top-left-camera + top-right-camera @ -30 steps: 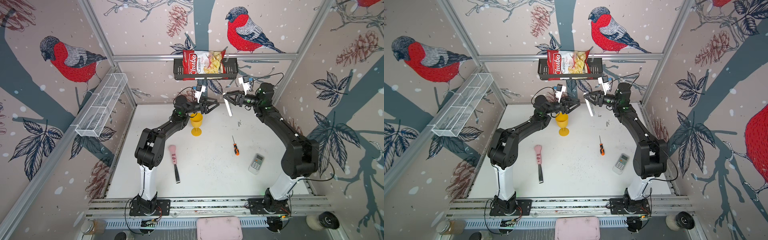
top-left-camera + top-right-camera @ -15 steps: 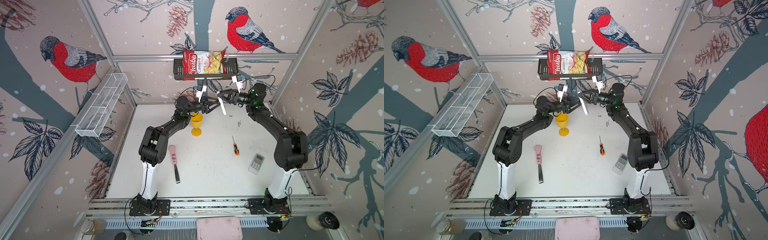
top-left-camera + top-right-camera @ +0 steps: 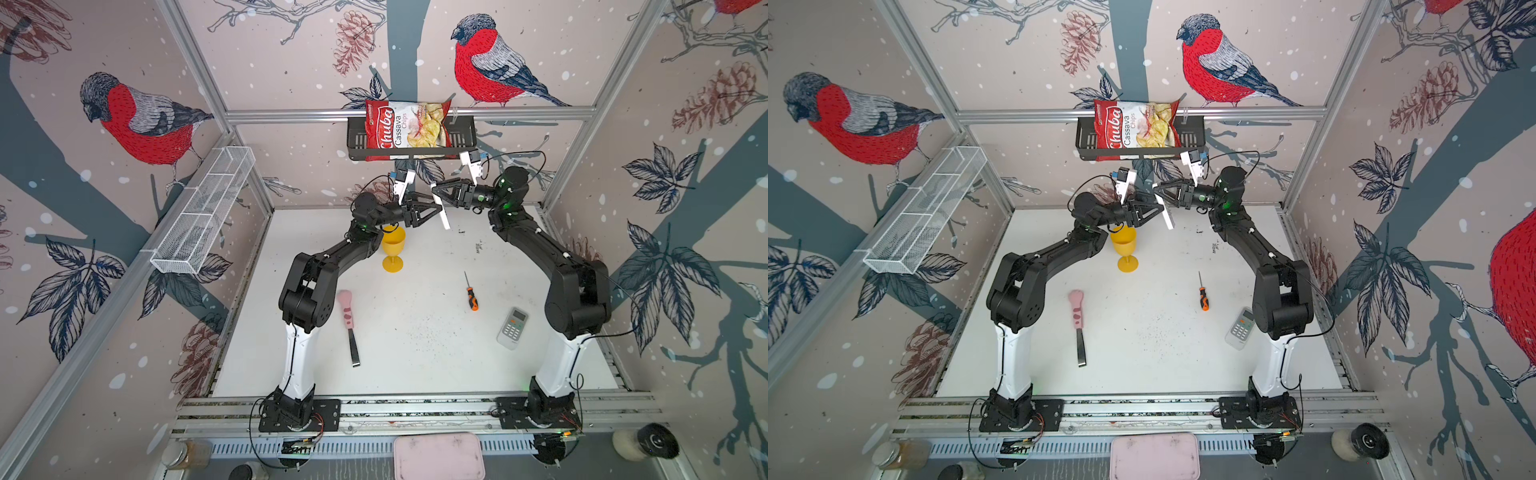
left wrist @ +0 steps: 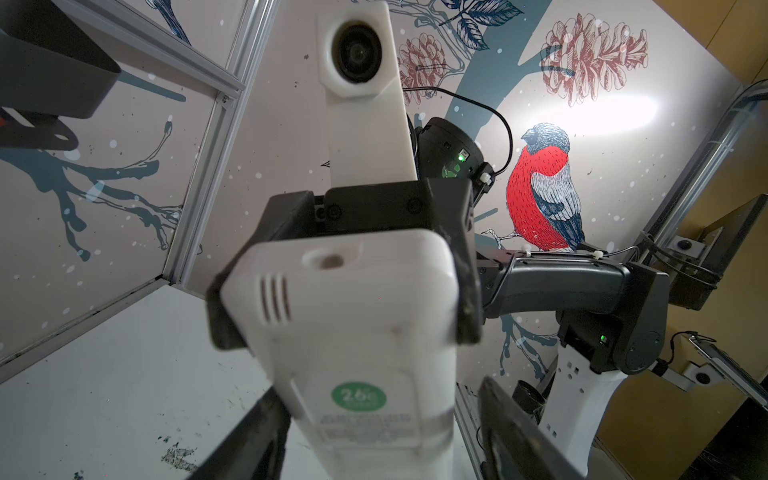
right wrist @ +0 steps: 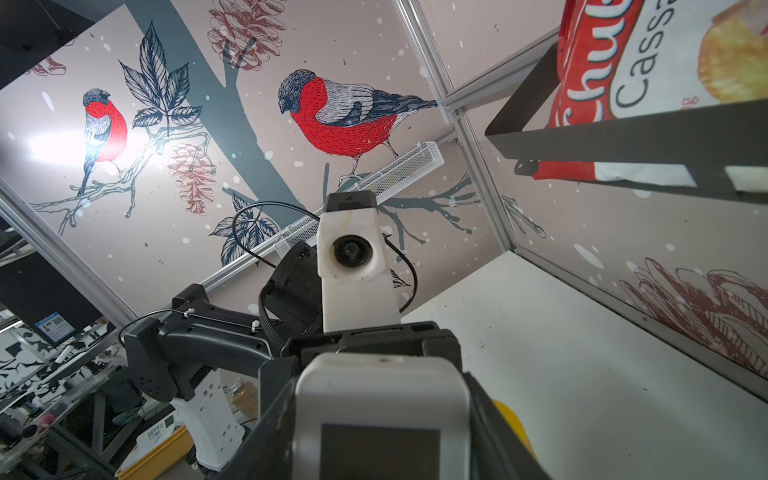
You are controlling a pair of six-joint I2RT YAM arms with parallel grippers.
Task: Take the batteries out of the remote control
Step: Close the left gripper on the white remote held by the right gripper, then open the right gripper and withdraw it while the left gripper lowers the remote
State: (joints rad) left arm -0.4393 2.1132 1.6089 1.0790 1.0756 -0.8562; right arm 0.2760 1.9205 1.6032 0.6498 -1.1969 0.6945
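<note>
My right gripper is clamped on the top end of the remote control, held high over the table, and the jaws of my left gripper stand apart astride its lower back. No batteries show (I take them to be inside, since the back looks closed). If the left shoves at that back, the one-ended hold could let the remote pivot or drop near the yellow goblet.

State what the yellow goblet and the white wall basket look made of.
Yellow goblet: probably plastic with a matte finish; its colour is uniform and opaque, with no glassy glints.
White wall basket: likely painted metal mesh; a fine see-through grid on a thin wire frame.
</note>
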